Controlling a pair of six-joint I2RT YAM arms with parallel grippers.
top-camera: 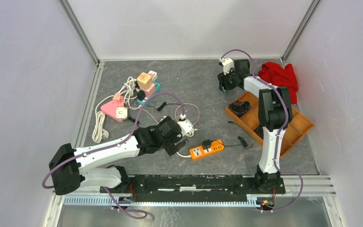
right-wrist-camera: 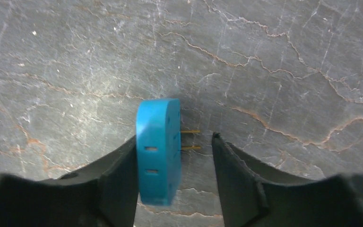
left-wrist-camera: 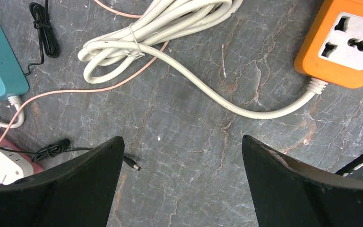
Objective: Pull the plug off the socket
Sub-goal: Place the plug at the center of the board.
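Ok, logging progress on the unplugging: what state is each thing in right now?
left gripper: open, empty.
right gripper: open, blue plug leaning on one finger.
blue plug: unplugged, prongs bare.
orange power strip: end socket empty.
white cable: coiled, tied.

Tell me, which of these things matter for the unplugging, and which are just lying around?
Job, probably: orange strip, the black plug in it, blue plug at the right end effector, left end effector.
Lying about: pink strip, teal strip, red cloth, tray.
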